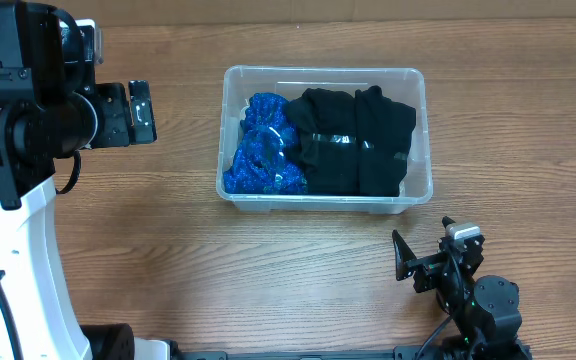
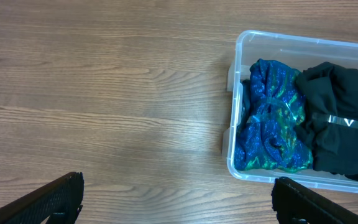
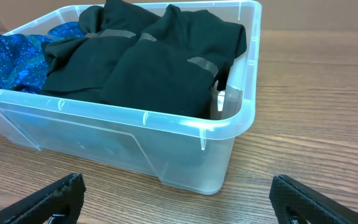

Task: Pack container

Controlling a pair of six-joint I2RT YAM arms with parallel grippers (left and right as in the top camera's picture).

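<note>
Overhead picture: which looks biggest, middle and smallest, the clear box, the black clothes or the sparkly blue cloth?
1. The clear plastic container, biggest; it holds both of the others.
2. The black clothes, filling more than half of it.
3. The sparkly blue cloth, smallest, bunched at the left end.

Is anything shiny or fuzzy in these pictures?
Overhead: the light is even and the picture sharp, and the container casts only a faint shadow. Left wrist: the blue cloth sparkles, and the left gripper's fingers at the bottom edge look dark and a bit soft. Right wrist: bright glints run along the container's rim, and the right gripper's fingers look dark too.
</note>
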